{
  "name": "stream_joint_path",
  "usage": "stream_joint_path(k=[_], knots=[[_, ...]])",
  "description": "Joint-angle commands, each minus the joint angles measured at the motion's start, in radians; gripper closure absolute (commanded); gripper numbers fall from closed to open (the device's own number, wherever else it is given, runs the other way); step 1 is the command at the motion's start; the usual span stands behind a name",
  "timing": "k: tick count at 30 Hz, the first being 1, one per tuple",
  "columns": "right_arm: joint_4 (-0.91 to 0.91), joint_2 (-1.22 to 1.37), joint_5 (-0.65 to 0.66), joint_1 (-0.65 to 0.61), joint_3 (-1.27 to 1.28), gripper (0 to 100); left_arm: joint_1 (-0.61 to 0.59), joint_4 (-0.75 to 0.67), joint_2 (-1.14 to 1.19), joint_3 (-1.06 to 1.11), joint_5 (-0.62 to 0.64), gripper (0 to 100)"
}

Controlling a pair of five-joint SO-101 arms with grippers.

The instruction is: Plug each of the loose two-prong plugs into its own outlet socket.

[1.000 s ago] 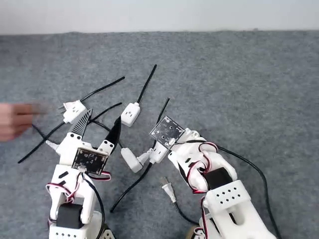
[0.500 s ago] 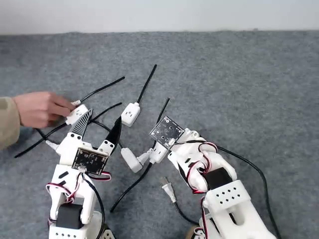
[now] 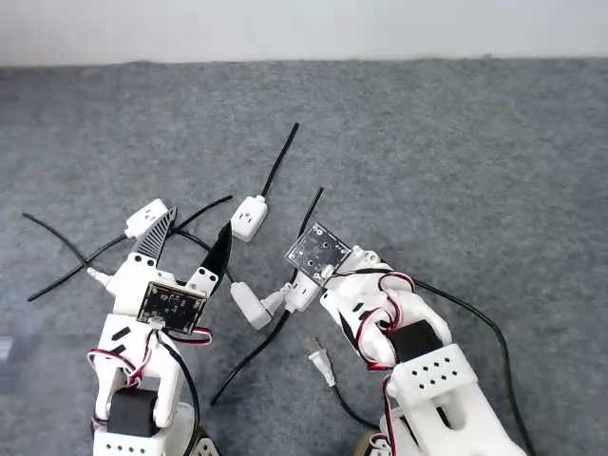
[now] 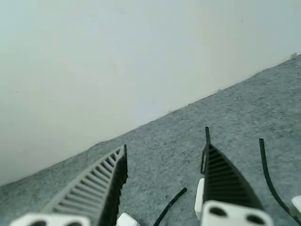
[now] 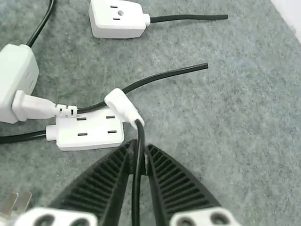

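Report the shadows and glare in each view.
High view: even light, shadows barely visible on the carpet. Left wrist view: the left gripper stands dark against the grey carpet. Right wrist view: no glare on the white outlet block, soft shadow along its edge.

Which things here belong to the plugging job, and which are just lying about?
Job: loose two-prong plug; white plug on the black cable in the right jaws; single socket; flat socket block; big block with a plug already in it; socket block beside the left jaws.
Lying about: grey carpet; wall.
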Motion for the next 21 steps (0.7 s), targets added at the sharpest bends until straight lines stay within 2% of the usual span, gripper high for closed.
stream_joint_path(k=[1, 21], knots=[[-0.018, -0.007, 0.002, 0.004, -0.005, 99.0, 0.000, -0.029, -0.009, -0.010, 0.006, 74], [-0.012, -0.007, 0.002, -0.019, -0.002, 99.0, 0.000, -0.029, -0.009, -0.010, 0.006, 74]])
